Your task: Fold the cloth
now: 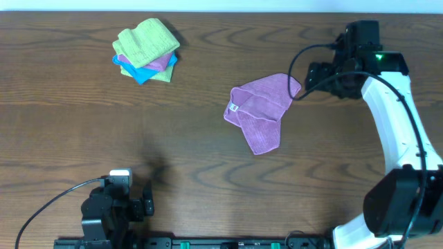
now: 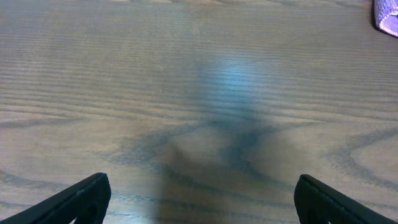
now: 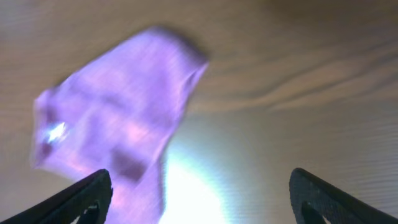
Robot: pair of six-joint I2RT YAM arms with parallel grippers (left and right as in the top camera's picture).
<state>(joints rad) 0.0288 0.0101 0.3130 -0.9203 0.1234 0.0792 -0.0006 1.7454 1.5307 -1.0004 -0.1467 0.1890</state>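
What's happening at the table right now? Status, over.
Left gripper open over bare wood. Right gripper open at edge of purple fabric cloth, not holding. Cloth rumpled, partly folded, mid-table. Stacked green, pink, blue cloths well clear.

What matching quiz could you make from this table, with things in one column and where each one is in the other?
Things:
1. purple cloth
2. stack of cloths
3. left gripper
4. right gripper

Places:
A. open, over bare table
B. far side, towards the left
C. middle of the table
D. open, beside the purple cloth

Pairs: 1-C, 2-B, 3-A, 4-D
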